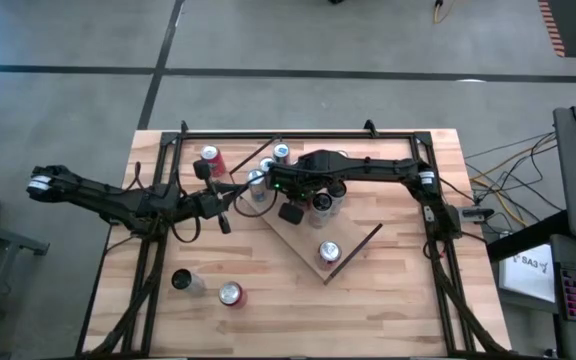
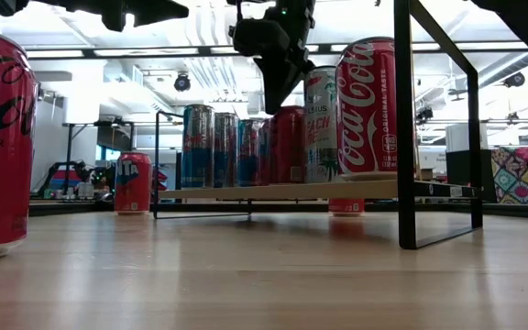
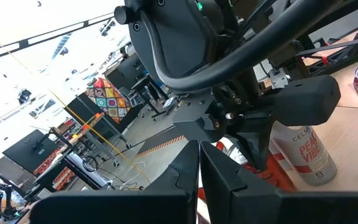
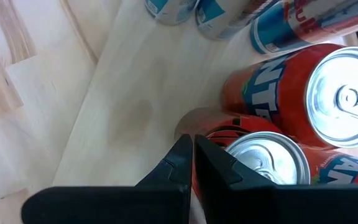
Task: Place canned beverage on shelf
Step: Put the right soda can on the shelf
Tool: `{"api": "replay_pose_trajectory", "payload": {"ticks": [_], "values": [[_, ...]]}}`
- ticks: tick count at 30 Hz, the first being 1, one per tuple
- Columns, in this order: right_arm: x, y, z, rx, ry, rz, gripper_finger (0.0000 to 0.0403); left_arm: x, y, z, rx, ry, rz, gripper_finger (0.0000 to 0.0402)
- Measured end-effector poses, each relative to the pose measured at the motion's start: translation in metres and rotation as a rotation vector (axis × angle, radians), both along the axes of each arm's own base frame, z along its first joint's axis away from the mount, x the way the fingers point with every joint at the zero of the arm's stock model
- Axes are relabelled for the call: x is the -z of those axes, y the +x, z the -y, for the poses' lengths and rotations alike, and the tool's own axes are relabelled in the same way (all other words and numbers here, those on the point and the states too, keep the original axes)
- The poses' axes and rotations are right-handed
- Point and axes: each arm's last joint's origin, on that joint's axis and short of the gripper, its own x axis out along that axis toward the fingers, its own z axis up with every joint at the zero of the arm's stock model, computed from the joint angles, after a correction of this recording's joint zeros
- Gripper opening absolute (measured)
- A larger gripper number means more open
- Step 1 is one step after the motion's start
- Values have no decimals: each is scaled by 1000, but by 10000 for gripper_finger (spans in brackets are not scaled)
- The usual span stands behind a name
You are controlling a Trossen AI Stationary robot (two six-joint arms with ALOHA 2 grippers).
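High view: shelf (image 1: 303, 243) corner bare.

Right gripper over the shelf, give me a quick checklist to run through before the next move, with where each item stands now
1. Right gripper empty: ok, fingers shut with nothing between them, above the cans on the shelf.
2. Left gripper out of the way: not ok, it sits shut close beside the right arm at the shelf's edge.
3. Free room on the shelf: ok, bare board shows around the lone can.
4. Cans left off the shelf: ok, a red can and a dark can stand on the table.
5. Shelf cans upright: ok in the low view.
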Motion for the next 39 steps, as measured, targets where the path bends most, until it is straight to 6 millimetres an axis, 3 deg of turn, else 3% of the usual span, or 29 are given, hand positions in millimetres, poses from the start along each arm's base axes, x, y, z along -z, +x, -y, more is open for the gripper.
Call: {"api": "replay_pose_trajectory", "payload": {"ticks": [29,39], "values": [[1,-4,11,26,-24,-34,9,0,0,0,0,0,-2,0],[-17,-10,10,34,-23,-10,9,1,0,0,0,1,-5,0]]}}
